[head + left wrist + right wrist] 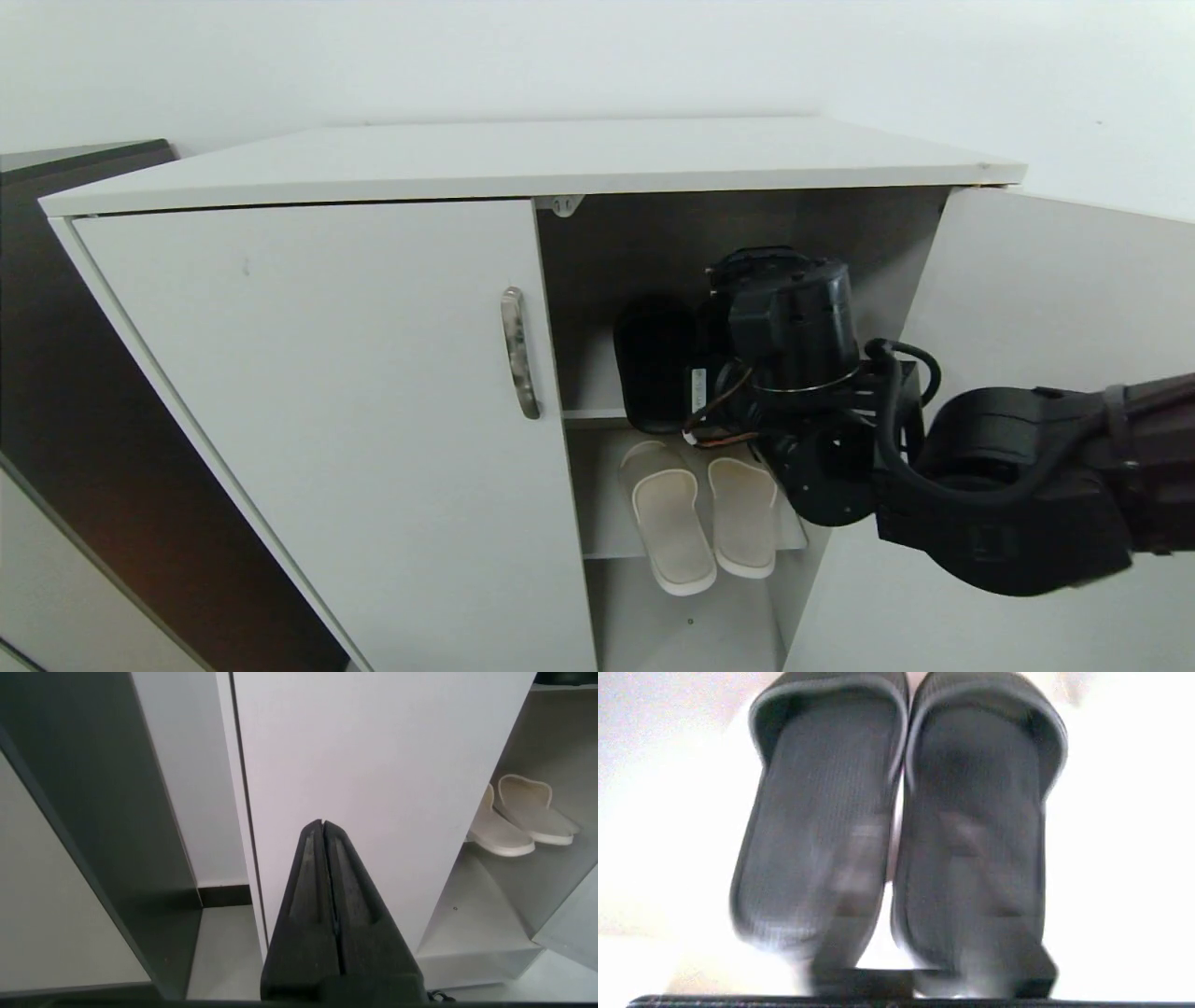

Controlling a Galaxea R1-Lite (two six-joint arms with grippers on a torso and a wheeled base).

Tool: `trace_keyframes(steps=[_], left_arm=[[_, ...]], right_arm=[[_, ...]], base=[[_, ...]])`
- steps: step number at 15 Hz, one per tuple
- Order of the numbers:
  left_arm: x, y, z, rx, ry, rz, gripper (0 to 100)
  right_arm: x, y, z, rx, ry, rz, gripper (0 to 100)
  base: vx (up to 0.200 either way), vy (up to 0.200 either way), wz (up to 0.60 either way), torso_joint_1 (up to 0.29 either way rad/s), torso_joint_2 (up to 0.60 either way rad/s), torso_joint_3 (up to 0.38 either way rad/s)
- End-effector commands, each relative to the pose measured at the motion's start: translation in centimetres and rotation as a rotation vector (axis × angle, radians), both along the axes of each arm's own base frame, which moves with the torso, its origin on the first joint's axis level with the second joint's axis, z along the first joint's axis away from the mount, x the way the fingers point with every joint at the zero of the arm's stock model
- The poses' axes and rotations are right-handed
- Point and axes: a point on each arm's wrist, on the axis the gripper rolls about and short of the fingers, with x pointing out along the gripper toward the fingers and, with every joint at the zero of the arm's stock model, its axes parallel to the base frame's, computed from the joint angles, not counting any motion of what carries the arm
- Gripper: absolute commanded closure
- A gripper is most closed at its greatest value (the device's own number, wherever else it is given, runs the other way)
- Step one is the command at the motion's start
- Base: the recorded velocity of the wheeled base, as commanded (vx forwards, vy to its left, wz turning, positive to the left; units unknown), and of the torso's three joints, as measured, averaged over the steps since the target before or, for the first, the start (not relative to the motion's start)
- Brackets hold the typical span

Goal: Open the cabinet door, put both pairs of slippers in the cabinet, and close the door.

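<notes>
First, the head view shows the white cabinet (523, 159) with its left door (308, 420) shut, a metal handle (519, 353) near that door's inner edge, and its right door (1046, 373) swung wide open. Inside, the black slippers (653, 364) sit on the upper shelf (590, 416), heels toward the opening and just over the shelf's front edge. The cream slippers (700, 518) lie side by side on the lower shelf (602, 523), their heels also hanging past the edge. The right arm (1008, 485) comes in from the open side, and its wrist is inside the upper compartment, just beside the black pair and hiding part of it. Next, the left wrist view has the left gripper (322, 835) pressed fully closed and holding nothing, facing the shut left door, well apart from the shoes. The cream slippers show past the door's edge on their shelf, and a dark panel (112, 831) stands on the other side. Lastly, the right wrist view looks down on the two black slippers, which lie touching along their inner sides. The right gripper (924, 924) is right over them, but the blur makes it impossible to tell whether it grips them or is spread apart.
</notes>
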Motion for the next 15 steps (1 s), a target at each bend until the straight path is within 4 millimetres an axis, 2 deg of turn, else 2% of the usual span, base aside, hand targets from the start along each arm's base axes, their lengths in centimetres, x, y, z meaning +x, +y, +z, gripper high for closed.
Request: trace_keyframes(steps=[1,5,14,15], left_arm=[[0.0,0.0,0.0,0.002,0.001,-0.002,100],[0.0,0.0,0.0,0.002,0.002,-0.002,100],[0.0,0.0,0.0,0.001,0.001,-0.002,100],[0.0,0.0,0.0,0.001,0.003,-0.002,100]], right_arm=[[-1.6,-1.6,0.7,0.027,-0.023,0.012,100],[-1.8,-1.3,-0.6,-0.001,0.001,0.022,100],[-1.8,-0.8,-1.7,-0.005,0.0,0.027,100],[-1.9,-0.8,-1.8,-0.007,0.002,0.029,100]], base=[[0.0,0.0,0.0,0.0,0.0,0.0],[0.0,0.0,0.0,0.0,0.0,0.0],[0.0,0.0,0.0,0.0,0.0,0.0],[-0.2,0.0,0.0,0.002,0.0,0.002]])
